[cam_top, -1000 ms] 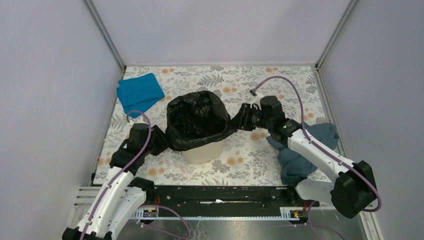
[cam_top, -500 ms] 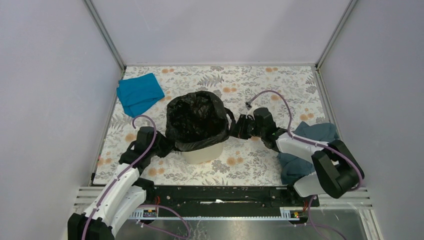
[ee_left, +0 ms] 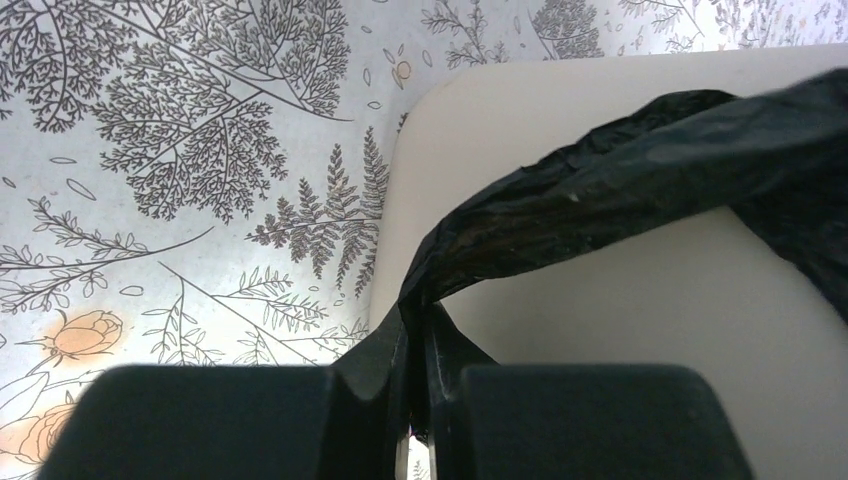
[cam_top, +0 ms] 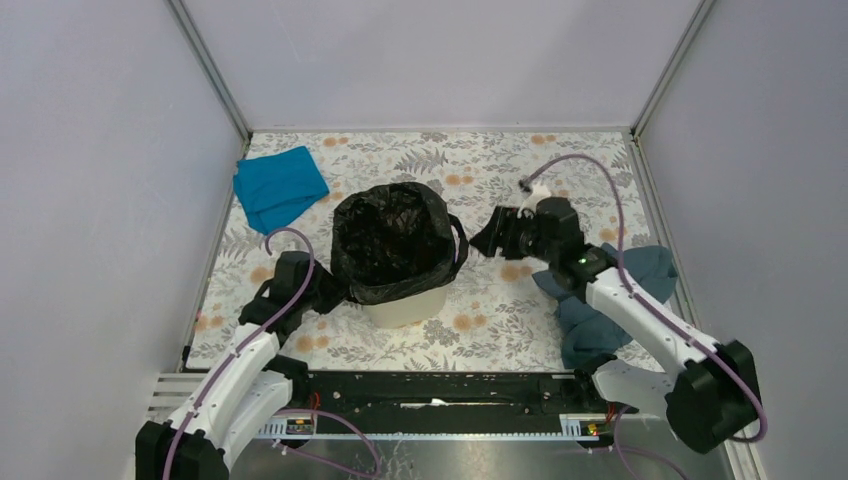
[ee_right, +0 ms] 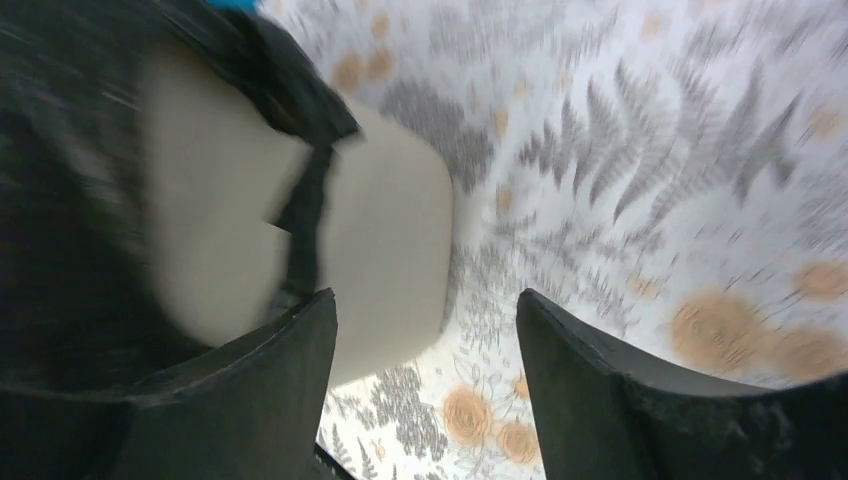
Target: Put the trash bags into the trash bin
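Over floral table [cam_top: 490, 305], left tool [ee_left: 418, 345] pinches bag [cam_top: 392, 240]; right tool [ee_right: 425, 305] gapes.

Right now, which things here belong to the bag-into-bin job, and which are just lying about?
Job: black trash bag, draped over the beige trash bin; left gripper, shut on the bag's edge; right gripper, open, apart from the bag.
Lying about: bright blue cloth; dark blue-grey cloth.
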You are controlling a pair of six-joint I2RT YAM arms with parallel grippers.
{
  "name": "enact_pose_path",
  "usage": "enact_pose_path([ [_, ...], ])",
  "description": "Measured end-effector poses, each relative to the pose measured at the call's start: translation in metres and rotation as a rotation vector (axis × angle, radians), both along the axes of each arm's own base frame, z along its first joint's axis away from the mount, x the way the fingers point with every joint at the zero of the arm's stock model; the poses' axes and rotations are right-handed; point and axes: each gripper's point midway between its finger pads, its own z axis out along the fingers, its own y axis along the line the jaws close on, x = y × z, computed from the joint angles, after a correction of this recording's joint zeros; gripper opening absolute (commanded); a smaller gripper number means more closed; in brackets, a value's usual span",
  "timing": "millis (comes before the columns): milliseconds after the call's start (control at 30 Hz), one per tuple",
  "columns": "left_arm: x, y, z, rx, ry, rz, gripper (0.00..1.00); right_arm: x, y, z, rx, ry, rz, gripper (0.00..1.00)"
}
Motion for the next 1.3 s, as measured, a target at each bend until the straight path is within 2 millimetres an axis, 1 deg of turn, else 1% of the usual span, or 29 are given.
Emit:
enact_pose_path([
  [100, 0.001, 0.000, 0.006, 0.005, -0.010, -0.007, 0.10, 0.015, -0.014, 0.059, 0.015, -0.123, -0.021, 0.77],
  [133, 0.001, 0.000, 0.007, 0.006, -0.012, -0.009, 0.10, 0.019, -0.015, 0.076, 0.028, -0.156, -0.022, 0.77],
  [200, 0.001, 0.000, 0.008, 0.007, -0.014, -0.010, 0.10, 0.022, -0.011, 0.097, 0.062, -0.193, 0.004, 0.78],
  [267, 0.001, 0.000, 0.008, 0.009, -0.012, -0.012, 0.10, 0.020, -0.003, 0.100, 0.085, -0.183, 0.047, 0.82],
  [333, 0.000, 0.000, 0.008, 0.009, -0.011, -0.012, 0.10, 0.020, 0.007, 0.088, 0.098, -0.134, 0.095, 0.82],
  [367, 0.000, 0.000, 0.008, 0.009, -0.013, -0.012, 0.10, 0.020, 0.012, 0.078, 0.101, -0.096, 0.119, 0.80],
  [400, 0.000, 0.000, 0.009, 0.008, -0.015, -0.012, 0.10, 0.020, 0.016, 0.068, 0.106, -0.059, 0.137, 0.76],
  [467, 0.000, 0.000, 0.009, 0.007, -0.017, -0.012, 0.10, 0.019, 0.023, 0.046, 0.119, 0.001, 0.160, 0.59],
  [567, 0.001, 0.000, 0.009, 0.005, -0.017, -0.011, 0.10, 0.013, 0.029, 0.011, 0.155, 0.099, 0.170, 0.41],
  [633, 0.001, -0.001, 0.009, -0.002, -0.018, -0.010, 0.06, 0.008, 0.033, -0.007, 0.186, 0.141, 0.177, 0.20],
  [667, 0.001, -0.002, 0.007, -0.006, -0.017, -0.009, 0.04, 0.006, 0.035, -0.018, 0.200, 0.165, 0.180, 0.06],
  [700, 0.001, -0.002, 0.004, -0.007, -0.008, -0.006, 0.02, 0.004, 0.036, -0.029, 0.208, 0.193, 0.183, 0.00],
  [733, 0.000, -0.002, 0.001, -0.009, 0.003, -0.002, 0.00, 0.002, 0.038, -0.039, 0.214, 0.221, 0.185, 0.00],
  [800, -0.002, -0.001, -0.004, -0.014, 0.028, 0.012, 0.00, 0.001, 0.041, -0.053, 0.224, 0.253, 0.194, 0.00],
  [867, -0.002, -0.001, -0.008, -0.018, 0.047, 0.022, 0.00, 0.001, 0.044, -0.062, 0.243, 0.266, 0.196, 0.00],
  [1067, -0.003, -0.003, -0.020, -0.034, 0.096, 0.043, 0.00, 0.004, 0.051, -0.066, 0.302, 0.271, 0.201, 0.00],
  [1200, -0.005, 0.000, -0.018, -0.029, 0.091, 0.062, 0.00, 0.004, 0.051, -0.066, 0.305, 0.266, 0.201, 0.02],
  [1300, -0.008, 0.004, -0.012, -0.034, 0.072, 0.089, 0.02, 0.003, 0.051, -0.067, 0.305, 0.267, 0.200, 0.04],
])
